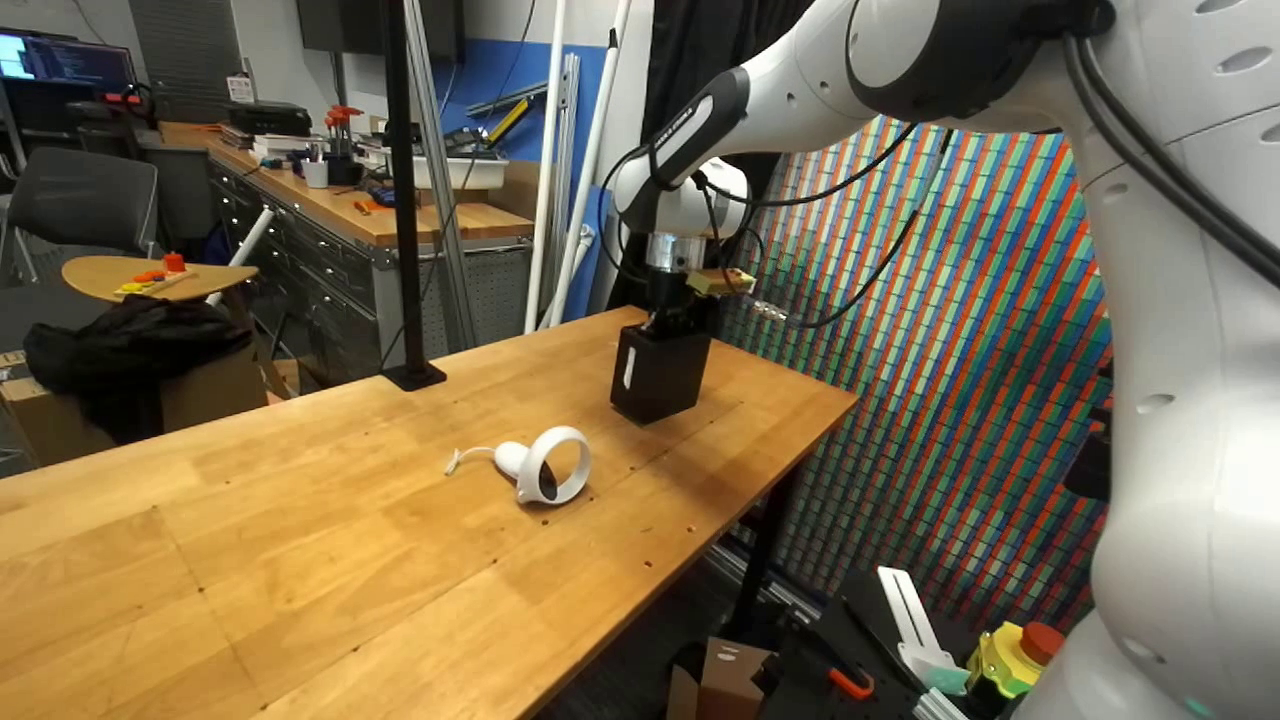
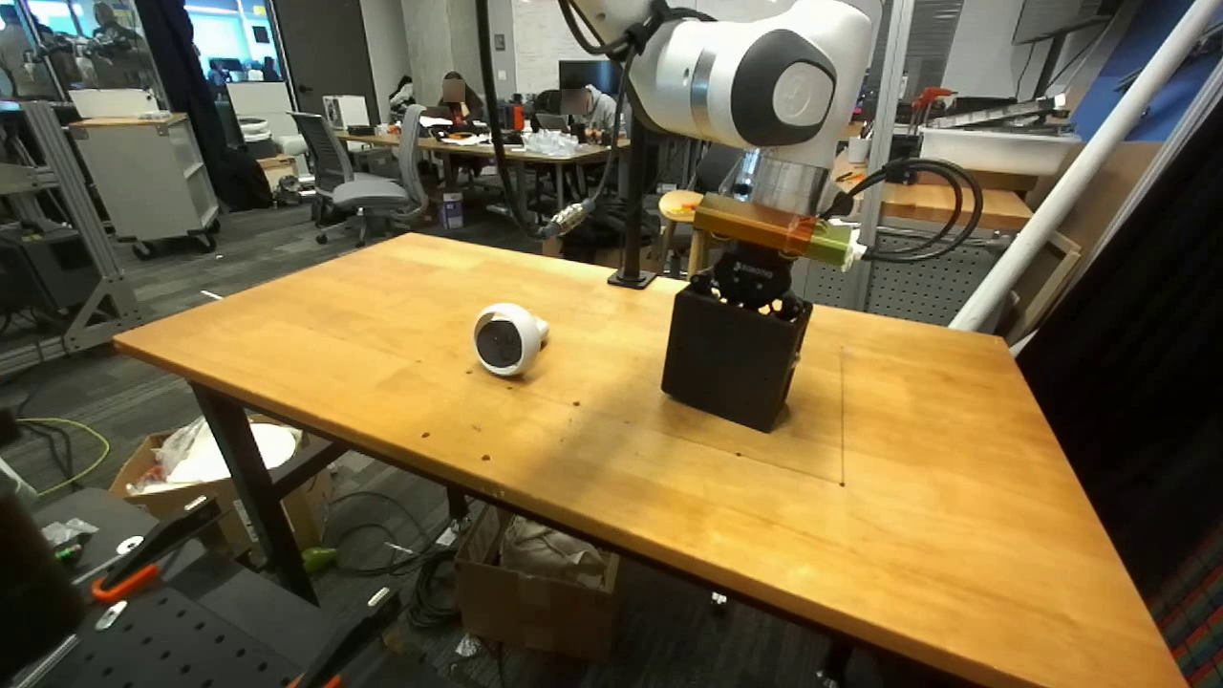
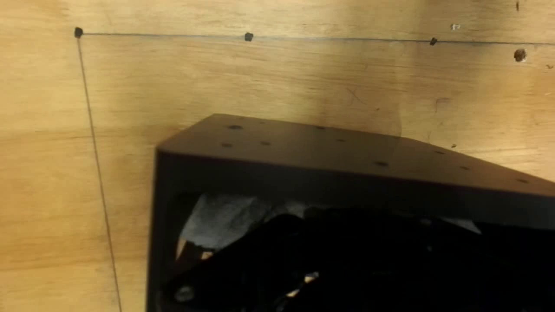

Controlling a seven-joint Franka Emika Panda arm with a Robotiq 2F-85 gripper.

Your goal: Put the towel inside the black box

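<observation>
The tabletop (image 2: 592,449) carries the whole job. Over it hangs my arm (image 2: 712,72), its wrist pointing down, so I'd move along that vertical line only; sideways drift would probably drag whatever is below.

The black box (image 2: 731,354) comes next, mouth upward. From the exterior views I can't tell whether its base sits flush, so I'd watch for rocking as I work.

My tool (image 2: 755,282) is sunk into that mouth and drawn narrow. Its tips are hidden by the walls, and I can't tell whether they pinch any cloth.

The white controller (image 2: 502,344) sits well apart from the box and shouldn't hinder a straight lift.

Smallest in sight, though it matters most: in the wrist view a pale patch of towel (image 3: 219,221) lies inside the black box, below the rim, just beside the tool. I judge the job nearly finished, with tucking and release left. I'd nudge the cloth down gently, spread the fingers only slightly because the walls look close, then rise slowly. If cloth rides up with them, I'd stop, lower again and allow a touch more room.
</observation>
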